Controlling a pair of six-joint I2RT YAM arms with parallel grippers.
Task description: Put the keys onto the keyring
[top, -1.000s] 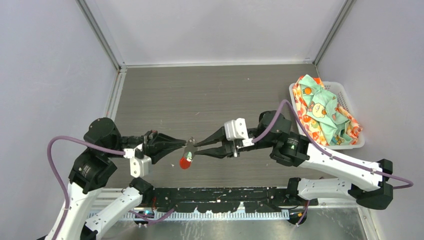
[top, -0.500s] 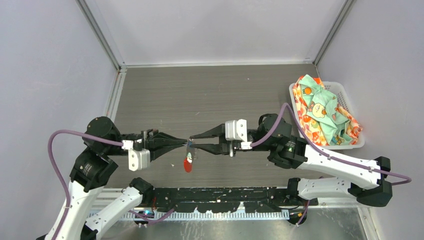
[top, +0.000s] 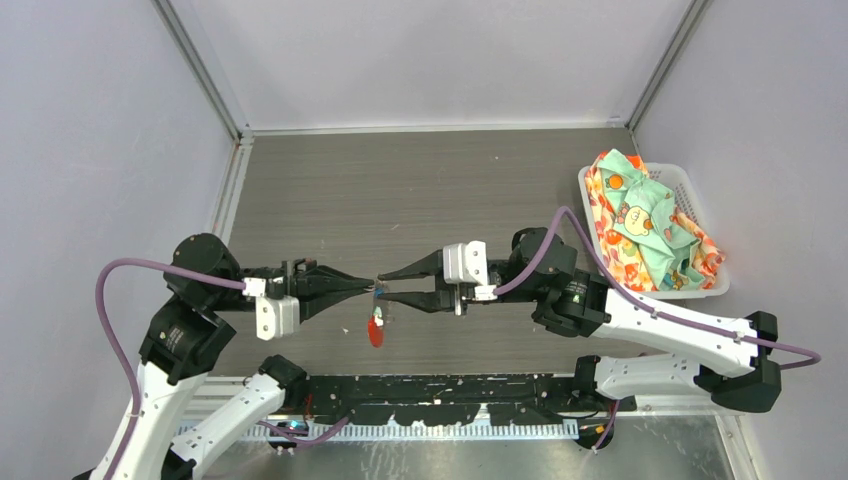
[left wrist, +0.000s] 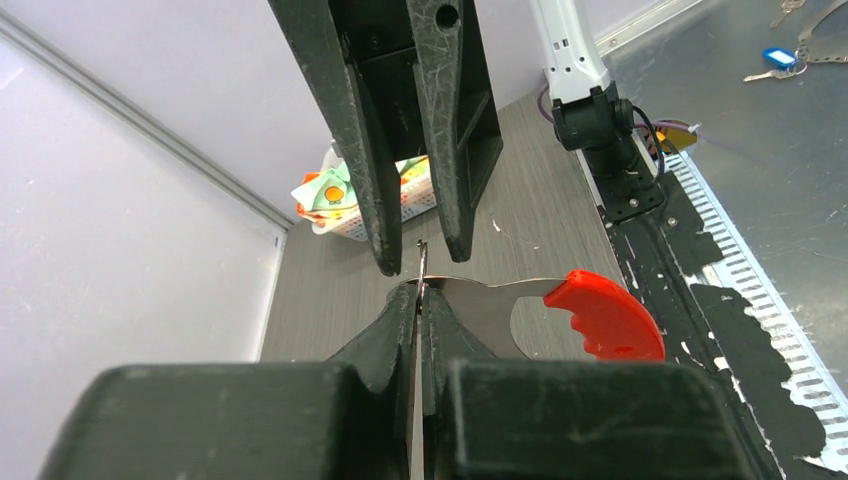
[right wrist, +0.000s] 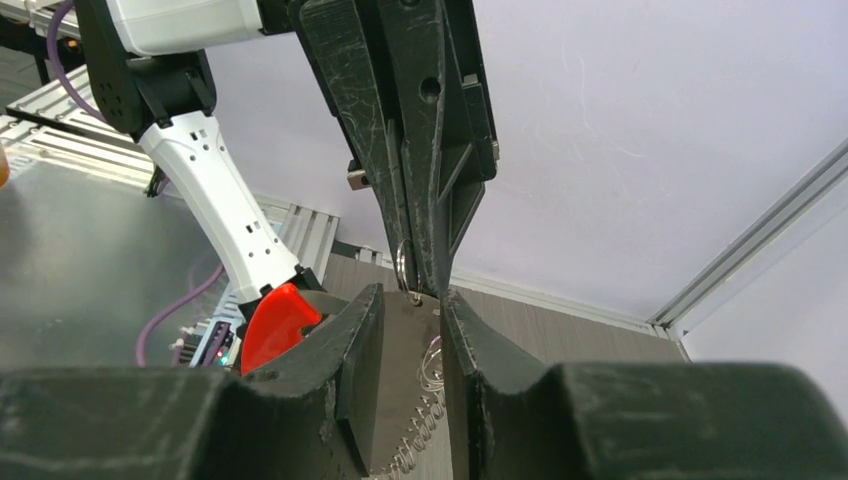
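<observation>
"One keyring (top: 375,332) only, then. Where does it sit?"

"Up off the table (top: 400,190), near the middle, hanging from the left gripper (top: 372,287). Those fingers are pinched tight on its top end, where a small wire ring (right wrist: 400,262) shows. The chain (right wrist: 425,435) and the red part (left wrist: 603,315) dangle below. I'd judge it is held that way so the ring stands steady in the air and is offered to the other arm."

"And the right gripper (top: 386,287)?"

"Tip to tip with the left, its jaws parted, one finger on either side of the left's fingertips and the ring. Its pads are not closed on them, so it grips nothing. It looks lined up to work at the ring or to take it over — which, I cannot tell."

"How many keys?"

"One I can count for sure — a blue-headed key (left wrist: 776,58) lying on the metal sheet (left wrist: 790,180) beyond the table's near edge, well apart from both grippers. A silvery shape (left wrist: 788,10) beside it, at the corner of the left wrist view, is too cropped to name. No green head shows in any view. I see no key on the ring, so by my reckoning the threading is not yet begun."

"Anything else?"

"One white basket (top: 688,292) at the right edge with one patterned cloth (top: 645,225) bundled in it, well apart from the work."
</observation>
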